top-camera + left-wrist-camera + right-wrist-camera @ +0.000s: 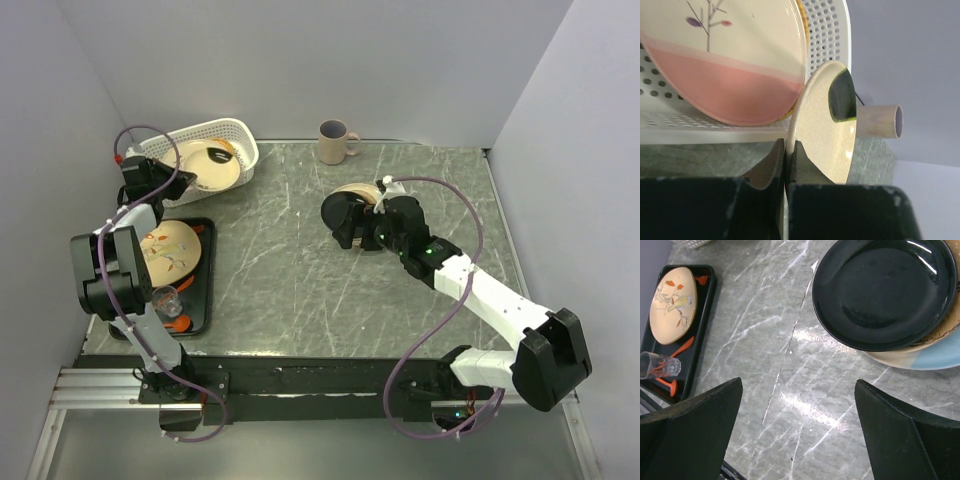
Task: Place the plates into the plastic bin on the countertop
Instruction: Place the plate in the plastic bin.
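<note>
My left gripper [183, 181] is shut on the rim of a cream plate with a dark green patch [822, 135]. It holds the plate tilted, face up, at the near rim of the white perforated bin [240, 135]. A half-pink plate with a twig [730, 65] leans inside the bin [827, 30]. My right gripper [800, 410] is open and empty over bare countertop [790, 370]. It sits just beside a stack topped by a black plate [885, 290], over a tan plate and a pale blue plate [945, 354]. A tan-orange plate [170, 250] lies on the black tray.
A beige mug [336, 141] stands at the back centre and shows behind the held plate [882, 121]. The black tray [705, 310] at the left holds a clear glass [657, 365] and orange utensils [682, 347]. White walls close in the left, back and right.
</note>
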{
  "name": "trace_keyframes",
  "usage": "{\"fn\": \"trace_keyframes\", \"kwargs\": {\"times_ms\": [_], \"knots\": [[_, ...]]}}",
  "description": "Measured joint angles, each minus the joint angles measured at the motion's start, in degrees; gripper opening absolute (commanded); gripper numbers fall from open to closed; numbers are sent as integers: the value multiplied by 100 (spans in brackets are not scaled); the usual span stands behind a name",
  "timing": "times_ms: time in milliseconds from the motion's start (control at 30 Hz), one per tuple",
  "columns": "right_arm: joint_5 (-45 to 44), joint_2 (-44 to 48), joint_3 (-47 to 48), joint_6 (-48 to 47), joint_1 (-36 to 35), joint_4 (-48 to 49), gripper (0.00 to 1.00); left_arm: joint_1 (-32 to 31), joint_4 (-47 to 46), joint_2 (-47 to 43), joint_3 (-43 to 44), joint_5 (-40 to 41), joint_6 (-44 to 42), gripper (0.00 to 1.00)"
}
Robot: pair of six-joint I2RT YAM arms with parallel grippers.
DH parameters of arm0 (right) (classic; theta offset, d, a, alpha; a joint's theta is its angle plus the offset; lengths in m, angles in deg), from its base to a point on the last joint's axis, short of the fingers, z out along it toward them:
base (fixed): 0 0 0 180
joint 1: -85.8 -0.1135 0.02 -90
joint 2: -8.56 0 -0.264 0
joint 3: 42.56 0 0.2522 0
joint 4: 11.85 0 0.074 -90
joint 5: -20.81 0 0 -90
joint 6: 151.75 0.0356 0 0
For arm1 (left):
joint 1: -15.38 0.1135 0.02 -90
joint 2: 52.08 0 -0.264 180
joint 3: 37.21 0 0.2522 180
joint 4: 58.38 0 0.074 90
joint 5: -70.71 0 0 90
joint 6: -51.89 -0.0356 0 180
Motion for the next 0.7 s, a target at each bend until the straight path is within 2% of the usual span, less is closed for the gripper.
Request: {"fn": "trace_keyframes", "kwargs": {"times_ms": [300,700], "knots": [[227,-245,11,-103,0,7,100,214,42,133,334,199,68,1],[260,-258,11,-120,0,2,100,229,133,903,949,238,208,1]]}}
